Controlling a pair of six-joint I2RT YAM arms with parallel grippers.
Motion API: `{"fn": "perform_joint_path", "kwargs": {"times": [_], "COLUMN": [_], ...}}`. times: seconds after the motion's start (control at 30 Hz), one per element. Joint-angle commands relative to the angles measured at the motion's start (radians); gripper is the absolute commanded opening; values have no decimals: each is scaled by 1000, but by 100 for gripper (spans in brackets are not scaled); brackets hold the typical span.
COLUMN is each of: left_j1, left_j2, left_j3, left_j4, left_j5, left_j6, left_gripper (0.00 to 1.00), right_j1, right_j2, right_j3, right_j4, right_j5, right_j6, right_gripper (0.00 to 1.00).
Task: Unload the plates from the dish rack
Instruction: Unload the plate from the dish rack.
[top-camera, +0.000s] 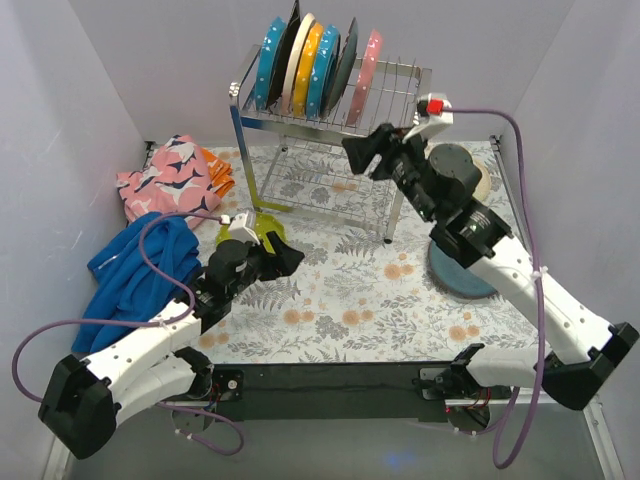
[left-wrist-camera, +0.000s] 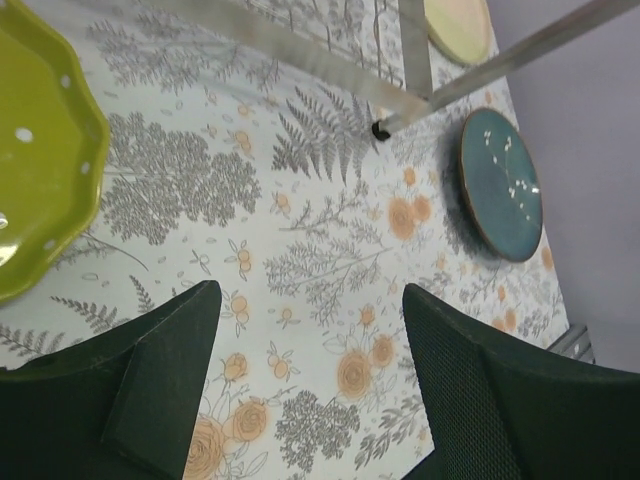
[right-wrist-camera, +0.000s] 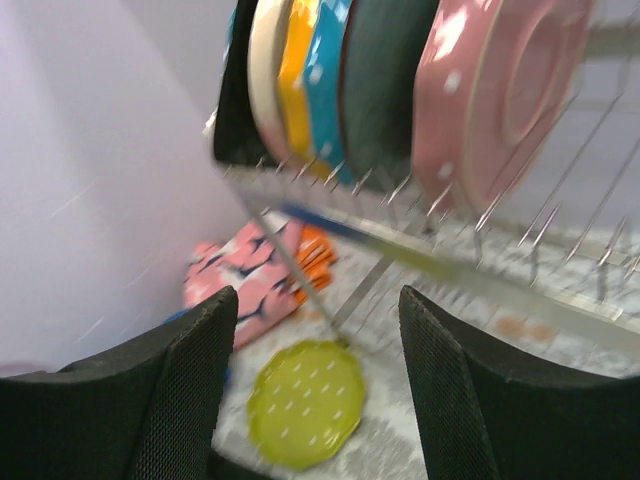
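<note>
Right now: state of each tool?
Left tool: open, empty.
Right tool: open, empty, facing the chrome wire dish rack.

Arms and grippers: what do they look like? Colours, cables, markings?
The left arm and right arm match: white link shells, black joints, black bases. A purple cable runs along each. The left gripper and right gripper are black, their fingers mesh-textured inside. The right wrist carries a white block with a red cap. No markings visible.

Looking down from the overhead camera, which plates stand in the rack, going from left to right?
Teal dotted plate, black plate, cream plate, orange plate, blue dotted plate, dark grey plate, pink dotted plate.
</note>
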Motion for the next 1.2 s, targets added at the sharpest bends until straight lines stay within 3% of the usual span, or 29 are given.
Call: {"fn": "perform_joint_path", "kwargs": {"times": [0.0, 0.17, 0.3, 1.17], "left_j1": [-48, -79, -91, -97], "left_j2": [21, -21, -94, -77], "left_j3": [-44, -81, -119, -121], "left_j4": [96, 127, 129, 132], "left_j5": [28, -25, -79, -111], "left_j6": [46, 86, 103, 96], "left_gripper": [72, 72, 72, 72], "right_j1": [-3, -41, -48, -51], "right_j2": [174, 398, 536, 593], "right_j3": [258, 670, 826, 673], "right_j4": [-37, -190, -248, -106], "right_j5": [288, 307, 377, 511], "right_j6": [-228, -263, -284, -283], "right_gripper": [72, 73, 73, 67]}}
